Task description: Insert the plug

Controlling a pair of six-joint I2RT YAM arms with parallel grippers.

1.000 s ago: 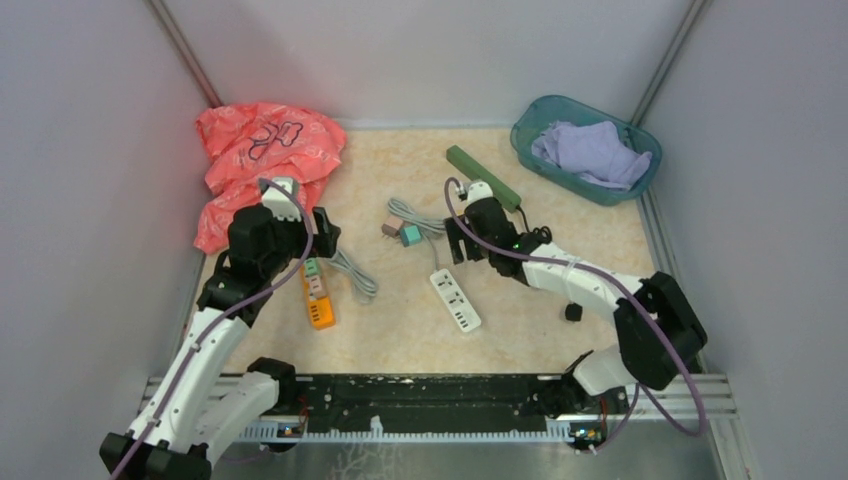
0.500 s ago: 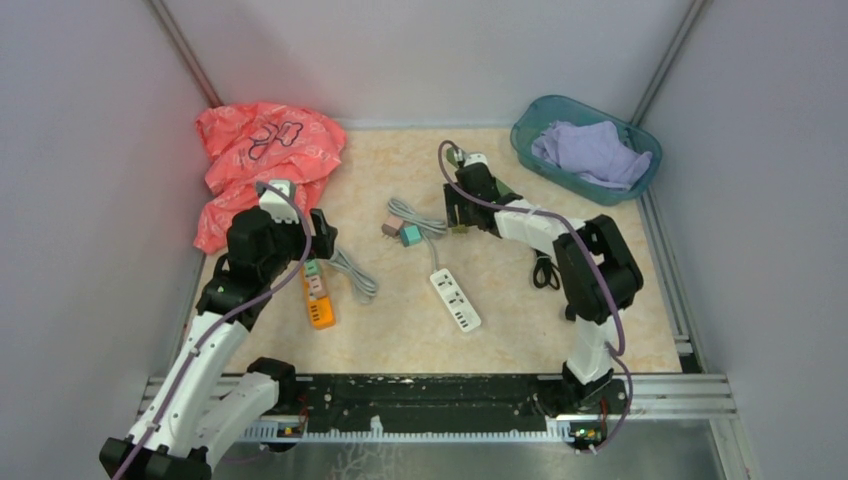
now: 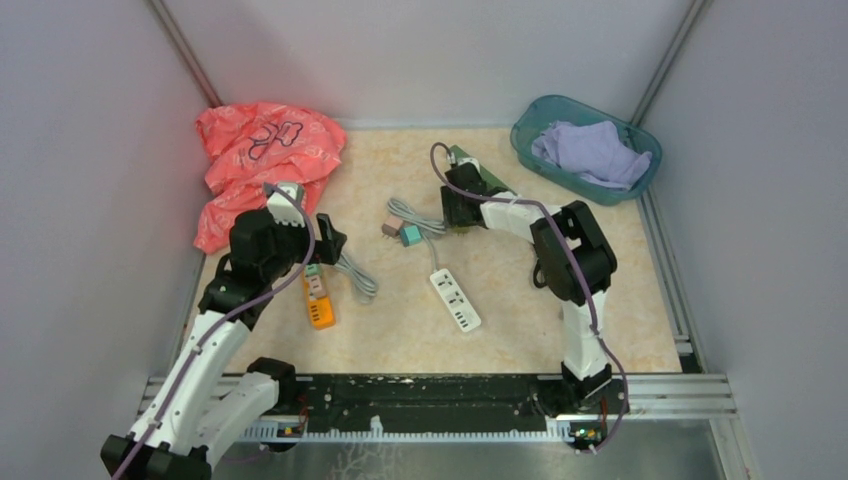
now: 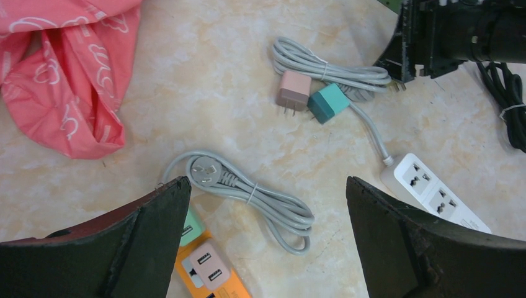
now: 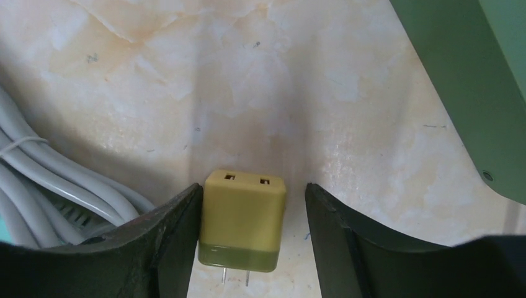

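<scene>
Right gripper (image 5: pixel 253 239) low over table, jaws parted, straddling yellow plug (image 5: pixel 242 220); one finger (image 5: pixel 167 242) touching plug's side, other just apart, not clamped. Plug lies flat on marbled table (image 5: pixel 279 93), prongs toward wrist camera, between bundled grey cable (image 5: pixel 49 180) and green power strip (image 5: pixel 459 81). Left gripper (image 4: pixel 267 192) spread wide, holding nothing, hovering above looped grey cord (image 4: pixel 248 198) beside orange power strip (image 3: pixel 319 296). White power strip (image 3: pixel 455 299) near table middle

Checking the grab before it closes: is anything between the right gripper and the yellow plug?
Nothing visible. The yellow plug lies bare between the fingers of the right gripper; the grey cable lies outside them.
</scene>
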